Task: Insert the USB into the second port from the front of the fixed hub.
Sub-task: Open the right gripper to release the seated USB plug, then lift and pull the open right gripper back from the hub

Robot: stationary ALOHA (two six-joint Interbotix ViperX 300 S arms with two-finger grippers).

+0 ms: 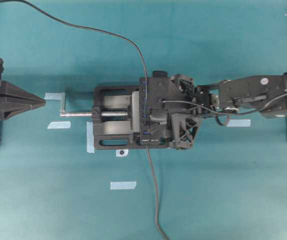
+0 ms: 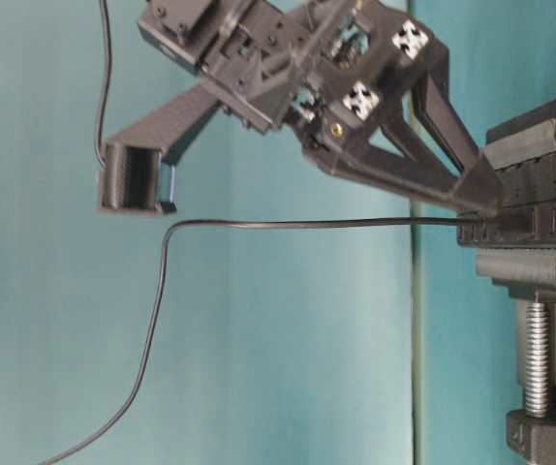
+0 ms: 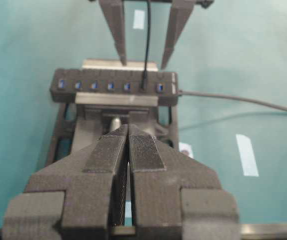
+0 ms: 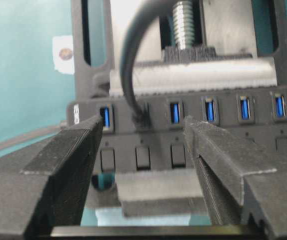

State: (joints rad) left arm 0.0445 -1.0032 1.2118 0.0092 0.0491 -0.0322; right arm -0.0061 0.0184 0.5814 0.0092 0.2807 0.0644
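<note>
One long black bar-shaped USB hub (image 3: 113,95) with seven small ports (image 3: 110,86), one small black USB plug (image 3: 144,85), two thin black cables (image 1: 155,200), one black metal vise (image 1: 111,132), and six pale-blue tape strips (image 1: 123,185), four between six and nine o'clock of the vise, two at three o'clock.

White lettering that appeared to read "VEMONT" ran along the end face of the black USB hub (image 2: 540,208) in the table-level view, with a line of smaller print beside it too fine to make out. A white sticker (image 4: 63,54) on the desk carried a small round mark, too blurred to read from the right wrist camera. Nothing else in any view bore legible text, numbers or signs.
</note>
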